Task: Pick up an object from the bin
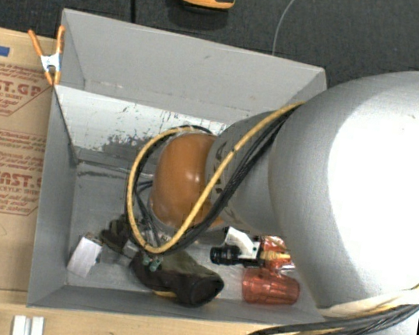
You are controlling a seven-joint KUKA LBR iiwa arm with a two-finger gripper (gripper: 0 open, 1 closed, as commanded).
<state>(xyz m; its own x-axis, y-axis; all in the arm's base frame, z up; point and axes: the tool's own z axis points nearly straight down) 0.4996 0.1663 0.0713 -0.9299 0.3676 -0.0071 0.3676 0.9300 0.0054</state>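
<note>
Here, the thing nearest the gripper (123, 242) is a dark olive-brown soft lump (183, 283), lying along the near wall at about 6 o'clock of the bin's floor. Its left end lies just beside the gripper's dark tip, and we cannot tell whether the two touch. We also cannot tell whether the gripper is open or closed, nor whether it has anything in its grasp, because the orange cover (181, 174) and the looping yellow cable (137, 183) on the wrist sit over it. At 9 o'clock from the lump, toward 8 o'clock of the floor, a small white block (83, 256) rests near the left wall, close to the gripper but apart from it. At 3 o'clock from the lump a crumpled red see-through cup (271, 288) lies on its side. Just above it, at about 4 o'clock of the floor, a black-and-white piece (234, 250) sits against a red and gold packet (276, 252). The arm (356, 186), broad and grey, comes in from 3 o'clock and covers the right side of the grey bin (193, 73), whose far wall at 12 o'clock is scuffed with dark marks.
</note>
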